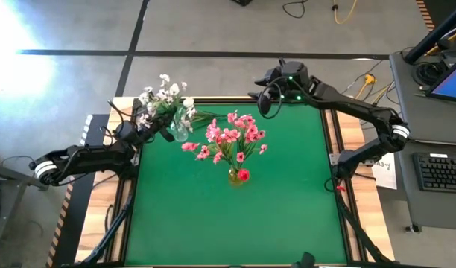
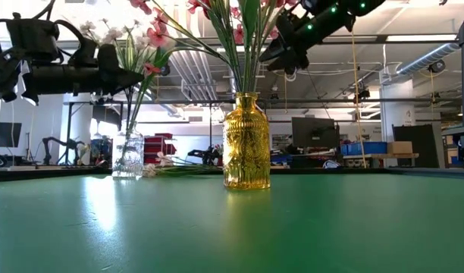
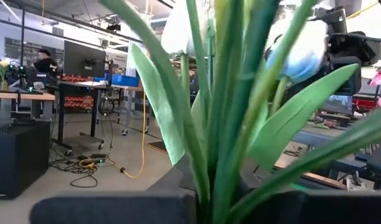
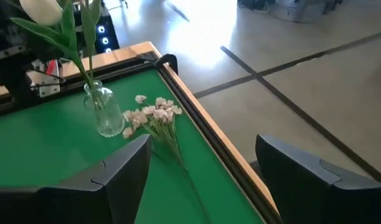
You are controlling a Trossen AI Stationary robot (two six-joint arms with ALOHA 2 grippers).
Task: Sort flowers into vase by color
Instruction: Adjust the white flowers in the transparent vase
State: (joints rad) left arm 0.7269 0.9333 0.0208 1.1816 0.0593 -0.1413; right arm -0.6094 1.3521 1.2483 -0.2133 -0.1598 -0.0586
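My right gripper (image 4: 197, 180), fingers apart, points toward the white spray (image 4: 154, 115) lying beside the clear vase (image 4: 104, 114), stem running along the table's far edge. My left gripper (image 1: 159, 128) is clamped on white tulip stems (image 3: 231, 124) at that vase.

Two vases stand on the bench (image 1: 287, 216): the small vase (image 1: 180, 130) rear-left, the large vase (image 1: 235, 176) central; a loose flower spray (image 4: 154, 115) lies beside the small vase.

amber vase (image 2: 246, 141): glossy embossed glass | small vase (image 2: 128, 155): clear glass | table (image 1: 287, 208): smooth green surface with a sheen
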